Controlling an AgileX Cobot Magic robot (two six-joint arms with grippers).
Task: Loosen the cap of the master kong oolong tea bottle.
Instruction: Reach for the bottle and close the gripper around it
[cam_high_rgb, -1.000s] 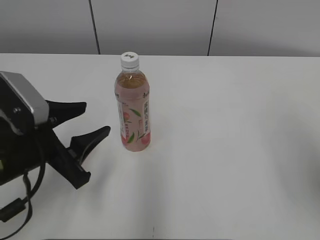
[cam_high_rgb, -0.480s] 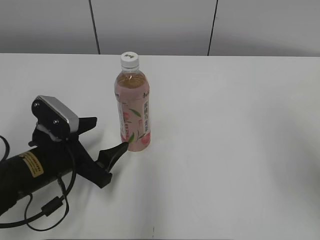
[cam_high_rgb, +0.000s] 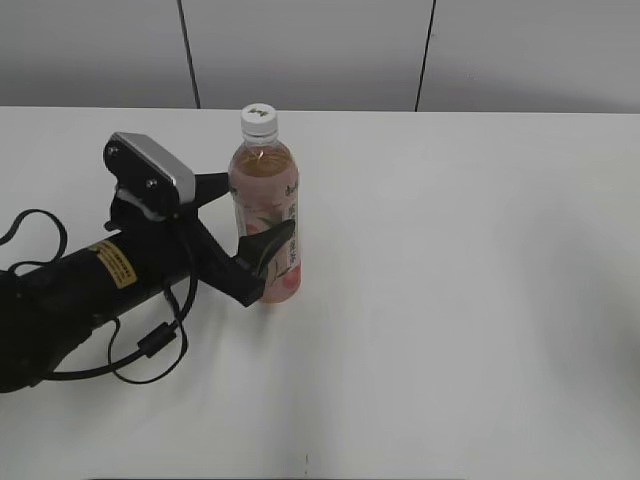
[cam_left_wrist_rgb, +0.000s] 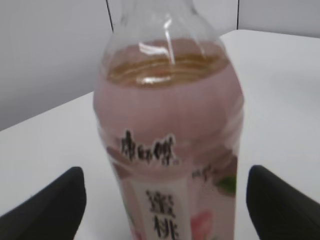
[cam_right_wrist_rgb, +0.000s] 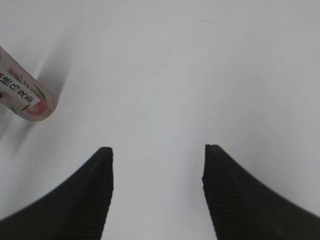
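White tabletop and grey wall panels frame the scene as the left gripper, jaws spread wide, straddles the master kong oolong tea bottle at label height, one finger on its far-left side and one on its near side, neither clearly pressing in. The wrist view shows the bottle filling the gap between both fingers with space on each side. Standing upright left of centre, the bottle carries the cap, seemingly fully seated. Off to the right, the right gripper hangs open and empty above bare table. Steadying the bottle and turning the cap both appear yet to be done.
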